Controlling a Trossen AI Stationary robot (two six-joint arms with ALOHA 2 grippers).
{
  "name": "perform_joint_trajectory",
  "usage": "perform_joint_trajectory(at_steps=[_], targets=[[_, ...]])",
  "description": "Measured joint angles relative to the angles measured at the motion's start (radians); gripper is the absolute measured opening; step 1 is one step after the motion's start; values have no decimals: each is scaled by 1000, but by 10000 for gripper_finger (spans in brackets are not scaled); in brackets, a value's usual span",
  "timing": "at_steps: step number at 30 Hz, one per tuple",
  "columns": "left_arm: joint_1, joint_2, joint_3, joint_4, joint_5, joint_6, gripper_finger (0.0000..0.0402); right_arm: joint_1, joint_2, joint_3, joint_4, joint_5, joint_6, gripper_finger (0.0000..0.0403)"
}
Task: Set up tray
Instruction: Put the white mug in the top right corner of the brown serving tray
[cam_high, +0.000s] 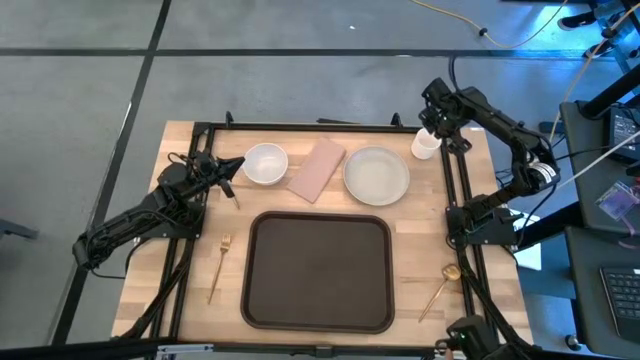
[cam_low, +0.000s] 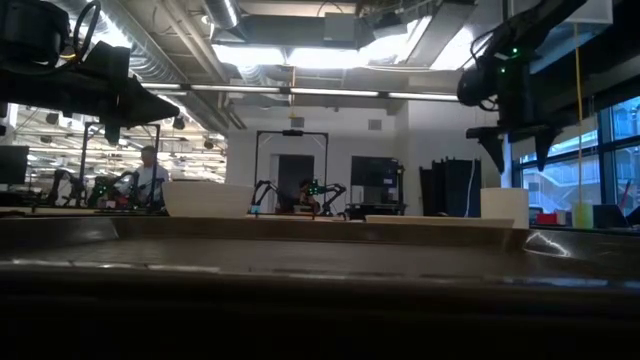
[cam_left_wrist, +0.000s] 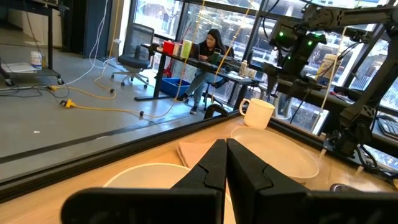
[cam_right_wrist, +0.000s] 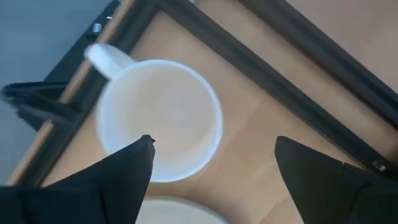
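Note:
The dark brown tray (cam_high: 318, 270) lies on the table's near middle. Behind it stand a white bowl (cam_high: 265, 163), a pinkish-tan napkin (cam_high: 317, 168), a white plate (cam_high: 376, 175) and a white mug (cam_high: 426, 145) at the far right. My right gripper (cam_right_wrist: 214, 155) is open above the mug (cam_right_wrist: 160, 118), pointing down, clear of it; it also shows in the low view (cam_low: 518, 145) above the mug (cam_low: 504, 208). My left gripper (cam_high: 232, 168) is shut and empty, just left of the bowl, pointing toward the table's right; its shut fingers show in the left wrist view (cam_left_wrist: 225, 165).
A gold fork (cam_high: 218, 265) lies left of the tray and a gold spoon (cam_high: 440, 285) right of it. Black frame rails (cam_high: 320, 127) run along the table's far edge and sides. A person sits at a desk in the room beyond (cam_left_wrist: 208, 53).

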Motion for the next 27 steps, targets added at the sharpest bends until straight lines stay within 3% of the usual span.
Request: perform_joint_trajectory(at_steps=[8,15,27], targets=[[0,0,0,0,0,0,4,-5,0,-124,111,-19,1,298],[0,0,0,0,-25,0,4,-5,0,-201,242,-18,-5,212],[0,0,0,0,-48,0,4,-5,0,-235,255,10,-157,77]])
